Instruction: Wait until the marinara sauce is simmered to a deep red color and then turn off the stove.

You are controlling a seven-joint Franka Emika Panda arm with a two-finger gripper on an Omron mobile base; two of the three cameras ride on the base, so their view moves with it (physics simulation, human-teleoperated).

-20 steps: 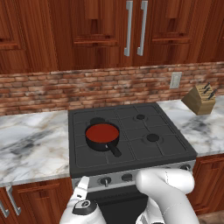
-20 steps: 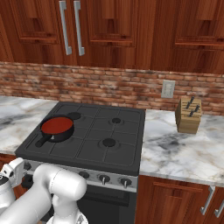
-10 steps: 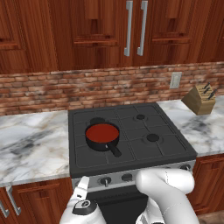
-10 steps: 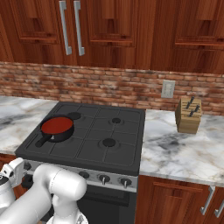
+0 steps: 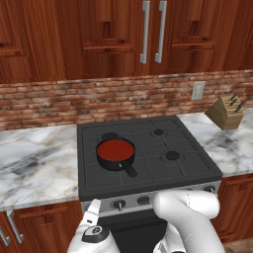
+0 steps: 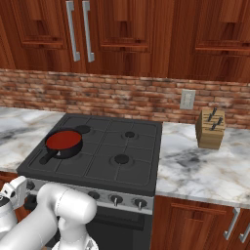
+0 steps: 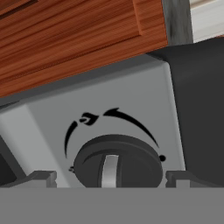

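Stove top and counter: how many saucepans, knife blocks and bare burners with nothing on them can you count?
Saucepans: 1
Knife blocks: 1
Bare burners: 3
Total: 5

Sauce (image 5: 115, 149) deep red, in a black saucepan (image 5: 116, 157). Stove (image 5: 188, 170) dark grey, black grates, silver front strip. Knob (image 7: 117, 164) black with a pale grey bar, black markings around it. Countertop (image 5: 34, 165) white-grey marbled. Backsplash (image 6: 122, 95) red-brown brick. Cabinets (image 6: 146, 34) reddish wood grain. Knife block (image 6: 211, 128) tan, handles probably black.
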